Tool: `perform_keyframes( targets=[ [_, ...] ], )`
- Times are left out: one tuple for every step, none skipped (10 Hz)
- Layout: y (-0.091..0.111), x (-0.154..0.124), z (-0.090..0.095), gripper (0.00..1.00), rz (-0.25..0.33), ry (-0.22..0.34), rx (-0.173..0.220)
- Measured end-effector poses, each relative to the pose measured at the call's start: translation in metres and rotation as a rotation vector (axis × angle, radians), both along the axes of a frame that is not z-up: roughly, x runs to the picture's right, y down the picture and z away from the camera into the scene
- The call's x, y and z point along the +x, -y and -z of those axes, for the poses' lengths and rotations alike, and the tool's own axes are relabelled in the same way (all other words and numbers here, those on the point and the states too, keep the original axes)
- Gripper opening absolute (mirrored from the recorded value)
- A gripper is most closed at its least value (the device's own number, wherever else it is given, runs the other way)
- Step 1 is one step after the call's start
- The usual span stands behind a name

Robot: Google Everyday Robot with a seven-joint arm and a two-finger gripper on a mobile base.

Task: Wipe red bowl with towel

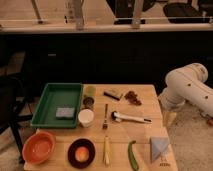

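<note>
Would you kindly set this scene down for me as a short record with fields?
red bowl: front-left corner of the table, upright, looks empty
towel: front-right corner, folded, lying flat
gripper: beyond the table's right edge, under the arm, jaws open, holding nothing
dark bowl: just right of the red bowl, orange ball inside
green tray: back left, grey block in it
task state: wiping not yet begun
</note>
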State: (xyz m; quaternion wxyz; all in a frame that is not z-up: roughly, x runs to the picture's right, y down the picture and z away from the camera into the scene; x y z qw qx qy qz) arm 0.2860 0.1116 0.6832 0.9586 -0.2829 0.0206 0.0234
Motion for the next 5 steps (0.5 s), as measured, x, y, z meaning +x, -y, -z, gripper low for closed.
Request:
perform_keyframes(
  targets=[
    [0.0000,0.0000,0.0000,0.80,0.000,0.000,0.000],
    [0.0000,0.0000,0.0000,0.80,0.000,0.000,0.000],
    [0.0000,0.0001,0.0000,0.80,-0.001,0.000,0.001],
    [-0.0002,-0.0002,-0.0002,0.80,-0.002,0.002,0.005],
    [-0.0035,-0.0013,0.0001,0.80,-0.009,0.016,0.020]
  ],
)
